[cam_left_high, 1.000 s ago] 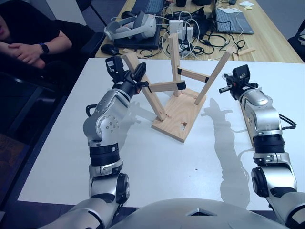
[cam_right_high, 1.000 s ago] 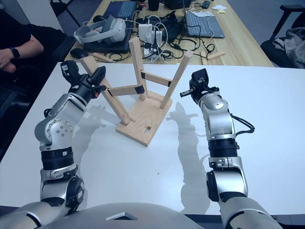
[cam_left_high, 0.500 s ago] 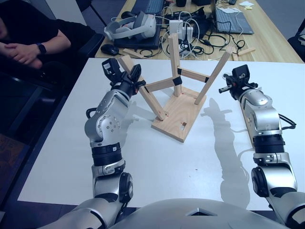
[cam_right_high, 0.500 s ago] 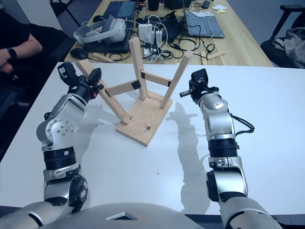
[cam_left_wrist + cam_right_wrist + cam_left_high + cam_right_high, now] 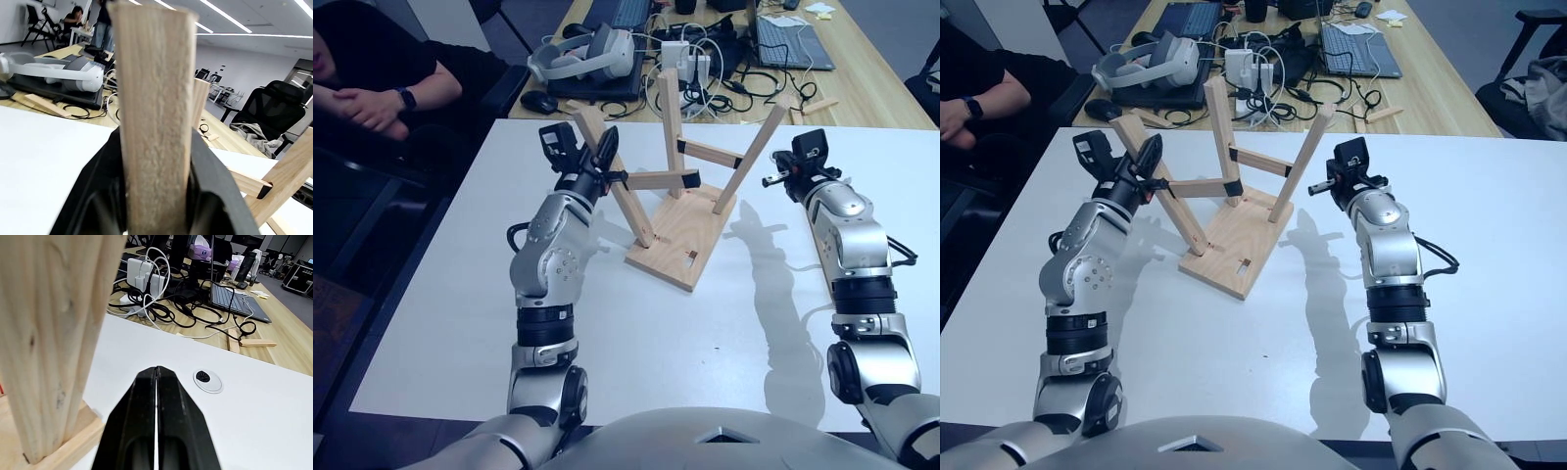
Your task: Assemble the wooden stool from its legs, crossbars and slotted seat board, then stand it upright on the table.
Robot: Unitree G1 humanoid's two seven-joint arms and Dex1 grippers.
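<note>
Legs [image 5: 671,127] three, crossbars [image 5: 651,180] two, seat board [image 5: 680,247] one; left gripper [image 5: 600,162] clamps nine-o'clock leg [image 5: 625,201], right gripper [image 5: 156,373] pinched closed, empty.

The white table [image 5: 607,333] spread under both my arms. The slotted seat board [image 5: 666,250] lay flat on it, below and between my left gripper [image 5: 592,162] and my right gripper [image 5: 771,180]. A round cable grommet [image 5: 208,380] sat in the tabletop just ahead of my right gripper.
</note>
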